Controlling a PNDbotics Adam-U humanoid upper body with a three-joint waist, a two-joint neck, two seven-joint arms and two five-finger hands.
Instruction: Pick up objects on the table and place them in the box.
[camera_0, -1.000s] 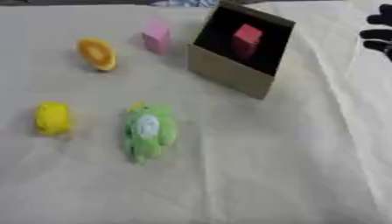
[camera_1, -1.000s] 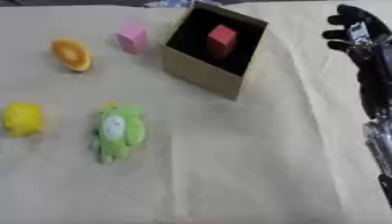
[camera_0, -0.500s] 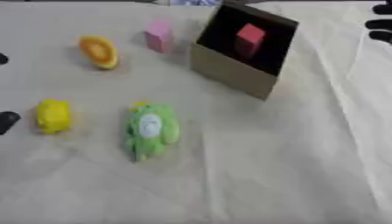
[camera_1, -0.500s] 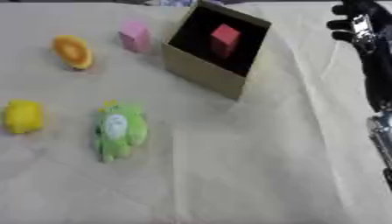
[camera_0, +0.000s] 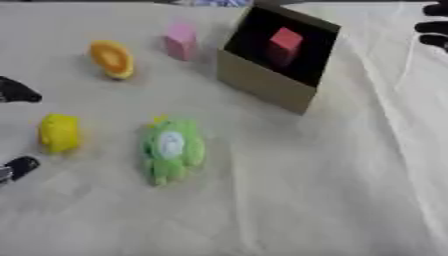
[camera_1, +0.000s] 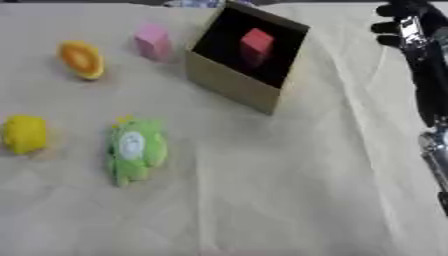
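A cardboard box (camera_0: 267, 85) with a dark interior is seen at the far centre of the table (camera_0: 332, 190), standing flat so that its opening faces up. A red block (camera_0: 284, 42) lies inside it, near the middle. Just left of the box, apart from it, a pink block (camera_0: 181, 41) stands upright. Farther left, an orange rounded object (camera_0: 112, 59) lies on the cloth. Nearer, at the left of the table, a yellow rounded object (camera_0: 59, 132) rests, and to its right, well apart from the box, a green plush toy (camera_0: 171, 150) with a pale patch on its front lies lengthwise.

The left hand (camera_0: 16, 92) is visible only as dark fingertips at the left edge, one tip above the yellow object and another below it, near but not touching it; whether its fingers are spread or curled cannot be told. The right hand (camera_1: 402, 25) is raised at the far right corner, right of the box and apart from it, with its forearm running down the right edge; nothing is seen held in it, and its fingers are extended and spread open.

The table is covered by a pale, creased cloth.
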